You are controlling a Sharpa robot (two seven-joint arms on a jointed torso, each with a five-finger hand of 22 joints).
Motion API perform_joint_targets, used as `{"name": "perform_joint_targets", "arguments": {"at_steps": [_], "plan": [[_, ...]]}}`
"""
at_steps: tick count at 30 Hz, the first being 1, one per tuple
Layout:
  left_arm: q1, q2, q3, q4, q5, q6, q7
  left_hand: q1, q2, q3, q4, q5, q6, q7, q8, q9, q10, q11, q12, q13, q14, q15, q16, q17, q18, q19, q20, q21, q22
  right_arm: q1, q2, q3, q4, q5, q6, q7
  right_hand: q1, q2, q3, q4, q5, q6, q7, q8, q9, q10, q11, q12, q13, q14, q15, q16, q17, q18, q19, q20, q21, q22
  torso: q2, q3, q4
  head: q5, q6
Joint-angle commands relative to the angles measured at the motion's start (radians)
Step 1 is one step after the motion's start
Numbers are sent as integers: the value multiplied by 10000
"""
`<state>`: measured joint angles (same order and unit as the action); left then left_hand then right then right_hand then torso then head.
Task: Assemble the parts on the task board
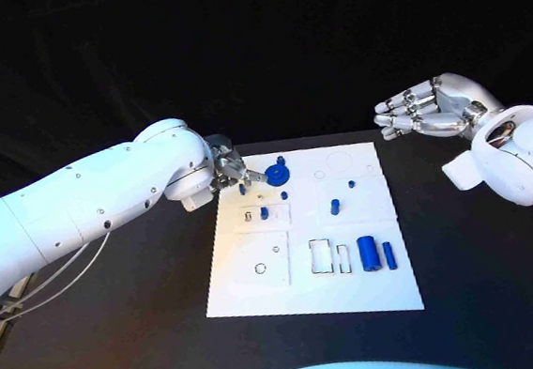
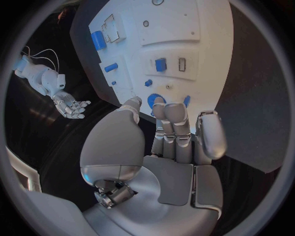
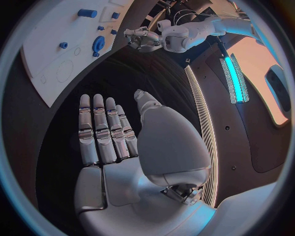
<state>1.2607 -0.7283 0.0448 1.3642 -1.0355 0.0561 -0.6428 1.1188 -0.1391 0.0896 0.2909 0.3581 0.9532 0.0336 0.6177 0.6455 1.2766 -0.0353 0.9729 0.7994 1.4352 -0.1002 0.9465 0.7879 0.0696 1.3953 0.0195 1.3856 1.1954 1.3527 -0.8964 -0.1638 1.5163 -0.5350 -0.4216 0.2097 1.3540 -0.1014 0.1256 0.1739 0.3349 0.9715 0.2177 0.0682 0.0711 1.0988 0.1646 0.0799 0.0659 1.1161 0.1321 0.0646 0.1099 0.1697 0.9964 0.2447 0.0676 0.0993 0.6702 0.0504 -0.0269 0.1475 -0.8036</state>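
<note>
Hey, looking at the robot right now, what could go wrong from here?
The left hand works at the task board's far corner, fingers crowding the blue gear and small pegs; a sweep could knock them. Pressing near the edge might shift the board. The right hand hangs open off-board, not steadying it.

**Black table, one white board**

We see the black table [image 1: 117, 360] carrying the white task board [image 1: 262, 285], which lies flat near its middle, long side running from six toward twelve o'clock. Bare black surface surrounds the board at three, six and nine o'clock. We find the board's twelve o'clock edge close to the table's far edge.
</note>
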Motion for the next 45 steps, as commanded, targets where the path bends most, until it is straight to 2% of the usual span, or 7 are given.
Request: {"name": "perform_joint_targets", "arguments": {"at_steps": [1, 8, 12, 20, 30, 38, 45], "plan": [[225, 61, 19, -271, -54, 667, 142, 160, 55, -123, -7, 24, -102, 19, -114, -97, -157, 19, -192, -231, 3, 108, -76, -23, 110, -116, 7, -105, -119, -10, 16, 4, -15, -31, 108, 59, -22, 103, -34, -8, 65, -71, -21, -30, -3, -56, -13, 53, -9, -53, -17, -19, -17, 146, -70, 6, -46, -28, 14, -9, -18, 25, 76], [468, 424, 19, -1246, 6, 742, 222, 137, 281, -378, 13, 23, -316, 171, -519, -464, -386, 143, -523, -663, -3, 199, -84, -33, 81, -30, 47, -53, 24, -15, 26, 4, -19, -40, 126, 52, -12, 125, -32, -13, 83, -61, -22, -18, 3, -52, -17, 74, -7, -48, -18, -11, -22, 149, -80, 8, -43, -41, 26, -5, -1, 49, 160], [509, 770, -6, -1919, -110, 831, 289, 184, 298, -434, 3, 26, -326, 194, -599, -558, -411, 160, -548, -708, -6, 215, -87, -35, 74, -11, 56, -37, 58, -17, 50, 4, -16, -44, 142, 51, -3, 143, -31, -20, 103, -46, -25, -7, 10, -44, -22, 99, -4, -36, -23, -3, -26, 153, -83, 9, -36, -54, 37, -10, 3, 54, 170], [501, 1191, -118, -2754, -382, 1027, 386, 298, 264, -578, 1, 29, -354, 243, -742, -733, -480, 204, -582, -779, -12, 250, -95, -45, 73, -11, 79, -38, 67, -20, 78, 4, 0, -46, 129, 73, 1, 156, -34, -25, 118, -33, -30, 3, 15, -36, -27, 122, -2, -23, -28, 5, -29, 156, -81, 8, -29, -64, 94, -13, -23, 82, 174], [399, 1445, -202, -3231, -981, 1127, 502, 372, 258, -657, 7, 30, -246, 227, -747, -803, -430, 193, -498, -714, -9, 247, -86, -36, 59, 22, 92, -3, 136, -21, 83, 4, 22, -47, 151, 61, 7, 170, -36, -31, 142, -17, -40, 13, 21, -29, -36, 148, -1, -5, -35, 11, -33, 159, -74, 5, -21, -75, 165, -40, -45, 121, 207], [326, 1597, -225, -3529, -718, 1386, 537, 375, 286, -706, 15, 32, -181, 215, -751, -846, -363, 184, -391, -608, -9, 242, -86, -36, 44, 62, 95, 40, 220, -21, 95, 4, -15, 94, 195, 38, 8, 173, -38, -33, 154, -12, -43, 15, 23, -26, -38, 157, -1, -1, -37, 13, -35, 159, -72, 4, -18, -79, 140, -46, -29, 82, 199], [307, 1643, -293, -3593, -561, 1758, 415, 313, 343, -782, 29, 30, -129, 209, -778, -913, -320, 176, -337, -582, -9, 236, -86, -37, 32, 93, 96, 76, 284, -22, 111, 4, -17, 47, 184, 32, 9, 180, -40, -35, 168, -1, -46, 21, 27, -20, -42, 174, 0, 7, -40, 15, -38, 160, -70, 3, -15, -87, 127, -30, -22, 112, 172]]}}
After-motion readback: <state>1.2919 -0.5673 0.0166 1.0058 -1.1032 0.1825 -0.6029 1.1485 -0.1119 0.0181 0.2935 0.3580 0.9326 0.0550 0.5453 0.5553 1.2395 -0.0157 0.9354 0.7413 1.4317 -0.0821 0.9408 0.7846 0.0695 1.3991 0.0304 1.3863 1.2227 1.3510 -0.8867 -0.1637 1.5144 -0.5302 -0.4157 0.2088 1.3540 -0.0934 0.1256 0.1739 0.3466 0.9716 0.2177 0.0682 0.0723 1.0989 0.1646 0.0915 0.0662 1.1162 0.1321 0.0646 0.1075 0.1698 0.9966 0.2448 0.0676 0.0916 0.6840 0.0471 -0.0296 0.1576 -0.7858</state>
